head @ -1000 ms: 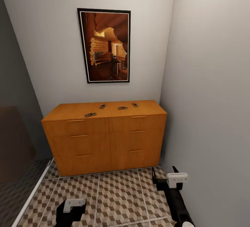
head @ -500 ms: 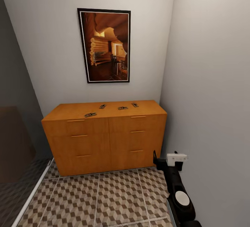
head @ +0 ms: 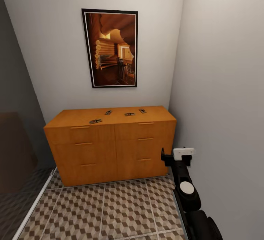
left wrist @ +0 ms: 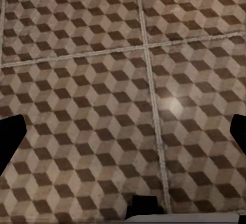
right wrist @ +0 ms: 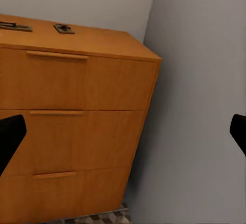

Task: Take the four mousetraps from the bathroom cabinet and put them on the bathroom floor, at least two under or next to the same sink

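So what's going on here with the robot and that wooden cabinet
The robot faces the cabinet in a corner of the room. Four mousetraps lie untouched on its top: one near the front left, and three farther back. The right claw is open and empty, raised beside the cabinet's right end, below its top. The left claw is open too, pointing down at the patterned floor tiles. Nothing is on the floor yet.
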Motion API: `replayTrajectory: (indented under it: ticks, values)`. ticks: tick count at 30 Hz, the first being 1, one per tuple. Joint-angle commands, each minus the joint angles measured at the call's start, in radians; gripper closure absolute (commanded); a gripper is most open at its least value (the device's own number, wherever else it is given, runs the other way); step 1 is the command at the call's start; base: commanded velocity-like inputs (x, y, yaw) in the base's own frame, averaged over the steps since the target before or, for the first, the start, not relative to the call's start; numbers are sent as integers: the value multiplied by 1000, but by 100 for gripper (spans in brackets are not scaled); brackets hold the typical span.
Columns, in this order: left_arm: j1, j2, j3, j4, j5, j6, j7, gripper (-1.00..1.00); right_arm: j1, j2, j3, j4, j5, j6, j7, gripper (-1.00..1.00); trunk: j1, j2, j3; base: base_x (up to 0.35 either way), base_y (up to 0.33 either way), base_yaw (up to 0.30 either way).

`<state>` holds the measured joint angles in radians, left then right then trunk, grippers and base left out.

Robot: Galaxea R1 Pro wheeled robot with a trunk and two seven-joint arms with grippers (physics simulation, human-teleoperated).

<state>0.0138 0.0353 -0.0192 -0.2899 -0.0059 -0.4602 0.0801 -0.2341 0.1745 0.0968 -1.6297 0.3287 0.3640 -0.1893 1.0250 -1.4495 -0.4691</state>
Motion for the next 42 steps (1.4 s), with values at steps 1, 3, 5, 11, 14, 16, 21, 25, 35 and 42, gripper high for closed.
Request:
replayTrajectory:
  ticks: [1, 3, 5, 11, 14, 16, 21, 25, 35, 42]
  values:
    - [0, 0, -2, 1, -1, -2, 5, -100, -6, 0, 6, -1, 11, 15, -3, -100, 0, -1, -1, 0, 0, 0]
    - [0, -1, -2, 7, -1, -3, 4, -100, -18, 0, 18, -1, 14, 41, -2, -100, 0, -1, -1, 0, 0, 0]
    - [1, -1, -2, 10, 0, -4, 4, -100, -26, 0, 23, -1, 15, 60, -2, -100, 0, -1, -1, 0, 0, 0]
    - [1, -2, -2, 14, 0, -4, 4, -100, -65, 0, 30, -1, 16, 107, -2, -100, 0, -1, -1, 0, 0, 0]
    - [1, -3, -2, 15, 0, -4, 4, -100, -85, 0, 31, -1, 16, 130, -1, -100, 0, -1, -1, 0, 0, 0]
    - [1, -3, -2, 16, 0, -5, 4, -100, -100, 0, 31, 0, 16, 150, -1, -100, 0, -1, -1, 0, 0, 0]
    - [1, -3, -2, 17, 1, -5, 4, -100, -144, 0, 32, 1, 15, 210, 3, -100, 0, -1, -1, 0, 0, 0]
    - [1, -4, -2, 18, 1, -5, 4, -100, -182, 0, 32, 2, 14, 253, 5, -100, 0, -1, -1, 0, 0, 0]
    - [1, -5, -2, 18, 1, -5, 4, -100, -274, 0, 32, 10, 10, 343, 8, -100, 0, -1, -1, 0, 0, 0]
    - [1, -5, -2, 17, 1, -5, 4, -100, -335, 0, 32, 30, 8, 404, 14, -100, 0, -1, -1, 0, 0, 0]
